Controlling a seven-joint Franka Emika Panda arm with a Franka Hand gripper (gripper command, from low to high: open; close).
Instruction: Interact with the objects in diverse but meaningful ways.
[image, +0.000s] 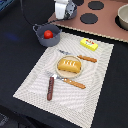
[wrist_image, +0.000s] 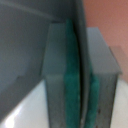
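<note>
My gripper (image: 65, 15) hangs at the back of the exterior view, over the edge of a toy stove top (image: 102, 25). In the wrist view its grey fingers (wrist_image: 102, 75) with teal pads (wrist_image: 71, 85) are pressed on a thin dark grey curved edge (wrist_image: 86, 65); I cannot tell what it belongs to. A grey-blue pot (image: 41, 36) holds the red tomato (image: 47, 34). The bread loaf (image: 69, 65) lies on the tan plate (image: 63, 73). The yellow packet (image: 89, 44), brown sausage (image: 50, 88) and orange-handled cutlery (image: 75, 83) lie on the placemat (image: 35, 85).
A second orange-handled piece (image: 87, 58) lies beyond the plate. The stove top has black burners (image: 89, 18), and another pot (image: 123, 17) stands at the exterior view's right edge. The mat lies on a dark table (image: 15, 50).
</note>
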